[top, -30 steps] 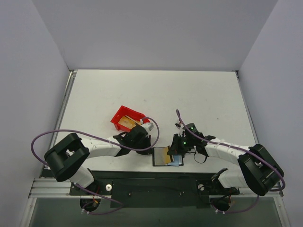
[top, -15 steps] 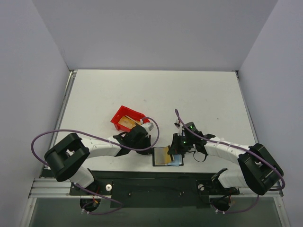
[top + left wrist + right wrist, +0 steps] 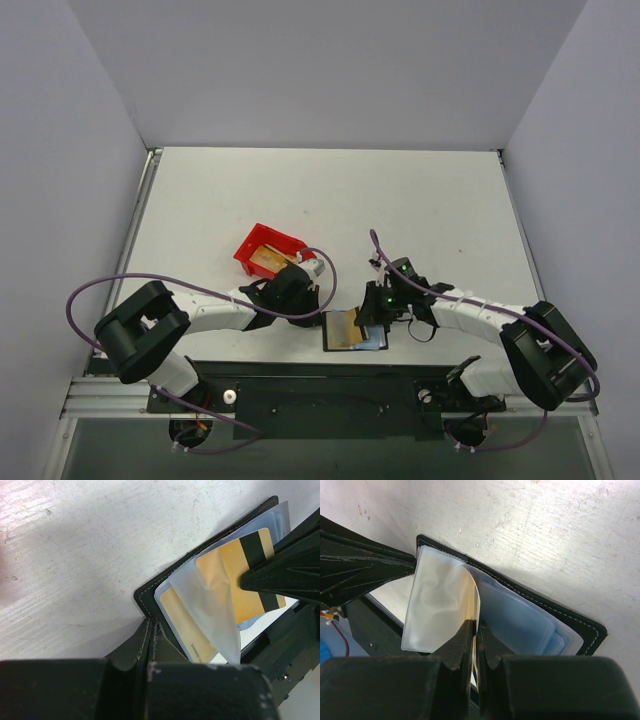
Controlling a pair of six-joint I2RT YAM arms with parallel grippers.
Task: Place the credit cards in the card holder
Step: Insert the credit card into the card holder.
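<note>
A flat black folding card holder (image 3: 355, 331) with a pale grey-blue inside lies open on the white surface (image 3: 400, 220), at its near edge between the two arms. The left fingers (image 3: 127, 652) are clenched on the card holder's black stitched corner and pin it down. From the opposite side, the right fingers (image 3: 457, 645) are pinched on a thin gold-tan striped credit card (image 3: 240, 580), gripping its striped side.

The card's other side sits under a lifted clear plastic sleeve (image 3: 210, 615) over the card holder's inside. Its short axis points away from the right fingers, across the card holder towards the pinned corner. So I judge that the right arm has to do the pushing, sliding the card widthwise deeper under the sleeve while the left arm only braces.

A second gold card (image 3: 181, 627) seems to be seated in a pocket beneath it. Beyond the card holder stands a red plastic bin (image 3: 250, 243) holding more cards (image 3: 265, 262).
</note>
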